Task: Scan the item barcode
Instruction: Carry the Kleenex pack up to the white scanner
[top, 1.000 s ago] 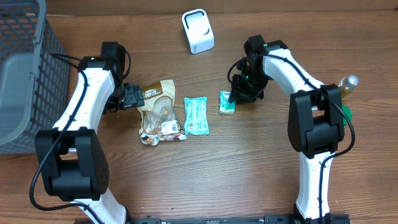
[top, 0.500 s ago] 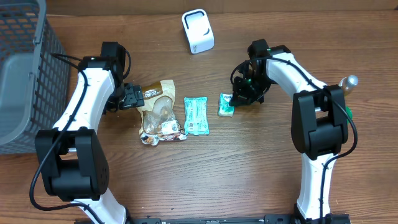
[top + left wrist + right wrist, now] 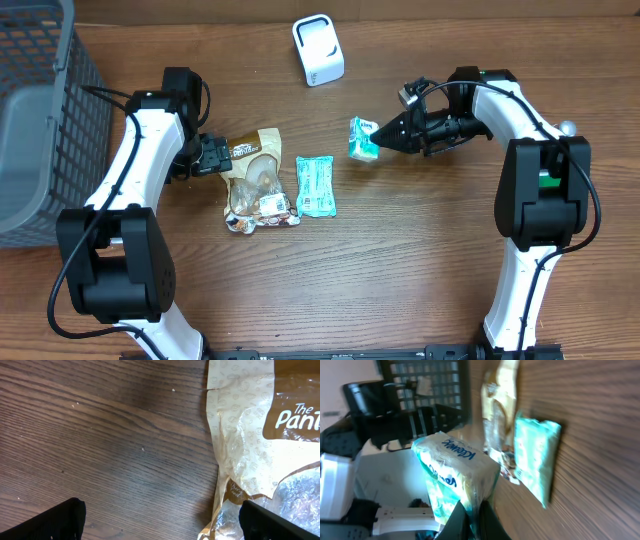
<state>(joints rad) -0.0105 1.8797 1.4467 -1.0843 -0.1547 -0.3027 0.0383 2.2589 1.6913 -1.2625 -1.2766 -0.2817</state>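
A small green-and-white Kleenex tissue pack [image 3: 362,139] hangs off the table, pinched at its edge by my right gripper [image 3: 379,134], which points left and is shut on it. The right wrist view shows the pack [image 3: 454,466] crumpled just above the closed fingertips [image 3: 461,516]. The white scanner [image 3: 318,50] stands at the back, up and to the left of the pack. My left gripper [image 3: 207,157] is open at the left edge of a tan snack bag [image 3: 254,172]; in its wrist view the bag [image 3: 247,435] lies by the right finger [image 3: 280,522].
A teal pouch [image 3: 316,186] lies flat between the tan bag and the held pack. A grey wire basket [image 3: 40,120] fills the far left. A bottle [image 3: 566,129] shows behind the right arm at the right edge.
My right gripper closed on the tissue pack, lifted it off the table and swung its wrist to point left. The left arm has not moved.
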